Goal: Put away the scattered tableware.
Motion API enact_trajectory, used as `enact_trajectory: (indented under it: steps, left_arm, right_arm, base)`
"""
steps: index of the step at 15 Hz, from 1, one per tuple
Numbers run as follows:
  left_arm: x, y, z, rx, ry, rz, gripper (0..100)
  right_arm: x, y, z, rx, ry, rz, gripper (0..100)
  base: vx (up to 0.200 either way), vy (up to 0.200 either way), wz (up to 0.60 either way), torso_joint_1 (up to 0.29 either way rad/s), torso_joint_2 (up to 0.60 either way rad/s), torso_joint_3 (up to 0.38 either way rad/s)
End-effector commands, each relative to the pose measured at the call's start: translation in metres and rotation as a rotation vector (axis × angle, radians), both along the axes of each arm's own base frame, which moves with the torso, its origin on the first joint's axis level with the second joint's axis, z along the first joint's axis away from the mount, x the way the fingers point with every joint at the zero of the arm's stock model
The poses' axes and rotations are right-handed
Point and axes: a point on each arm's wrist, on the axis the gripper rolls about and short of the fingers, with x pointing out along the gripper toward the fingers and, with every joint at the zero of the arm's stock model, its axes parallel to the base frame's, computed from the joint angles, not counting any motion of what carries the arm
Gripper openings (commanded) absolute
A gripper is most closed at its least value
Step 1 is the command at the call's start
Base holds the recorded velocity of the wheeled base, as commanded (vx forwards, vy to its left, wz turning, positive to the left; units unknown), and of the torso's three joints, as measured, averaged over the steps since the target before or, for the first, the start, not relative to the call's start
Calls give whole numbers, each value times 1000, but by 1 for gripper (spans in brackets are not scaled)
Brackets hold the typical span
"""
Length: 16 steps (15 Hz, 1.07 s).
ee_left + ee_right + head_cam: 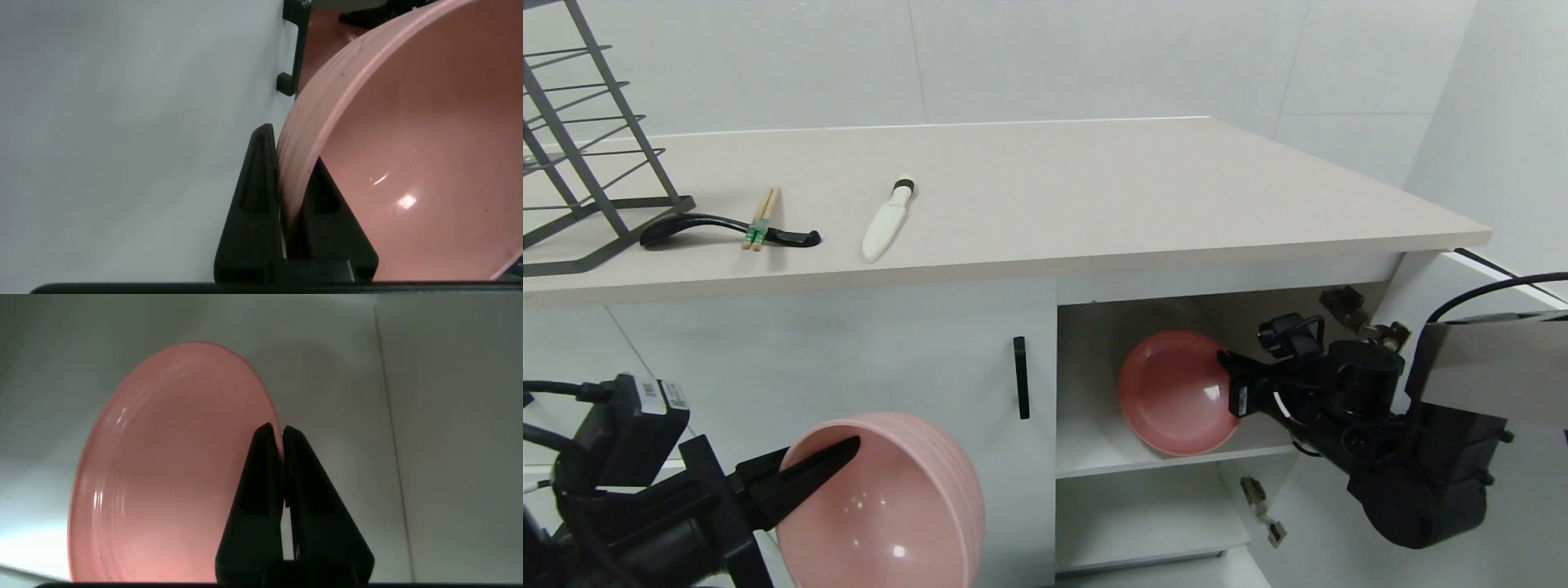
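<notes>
inside the cabinet (1094, 453), at its upper shelf, the right gripper (1227, 363) is clamped on the rim of the tilted plate (1176, 396); i'd lay it flat and well back before letting go. the left gripper (845, 449) pinches the bowl (898, 514) wall by the shut door. counted: one rack (629, 237), bowl, plate, ladle (666, 231), knife (885, 224); two chopsticks (761, 219).

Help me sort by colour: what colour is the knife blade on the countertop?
Cream-white blade on the knife; head view shows it best.
</notes>
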Motion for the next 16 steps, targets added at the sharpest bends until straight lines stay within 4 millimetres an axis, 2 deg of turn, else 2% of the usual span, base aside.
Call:
enact_trajectory:
  steps: [1, 3, 6, 9, 12, 16]
  left_arm:
    - [0, 0, 0, -1, 0, -1, 0]
    - [0, 0, 0, 0, -1, -1, 0]
    - [-2, 1, 2, -6, -10, -1, 0]
    - [-2, 1, 1, -3, -7, -1, 0]
    - [-2, 1, 1, -1, -4, -1, 0]
    - [-1, 1, 0, -1, 0, 1, 0]
  right_arm:
    - [11, 1, -20, -5, 25, -14, 0]
    - [13, 5, -26, 58, 53, -21, 0]
    - [23, 15, -24, 266, 79, -40, 0]
    - [23, 17, -42, 257, 124, -38, 0]
    - [26, 30, -69, 244, 164, -16, 0]
    - [39, 38, -85, 254, 146, -5, 0]
  base:
    - [0, 0, 0, 0, 0, 0]
    - [0, 0, 0, 0, 0, 0]
    - [0, 0, 0, 0, 0, 0]
    - [0, 0, 0, 0, 0, 0]
    - [0, 0, 0, 0, 0, 0]
    - [0, 0, 0, 0, 0, 0]
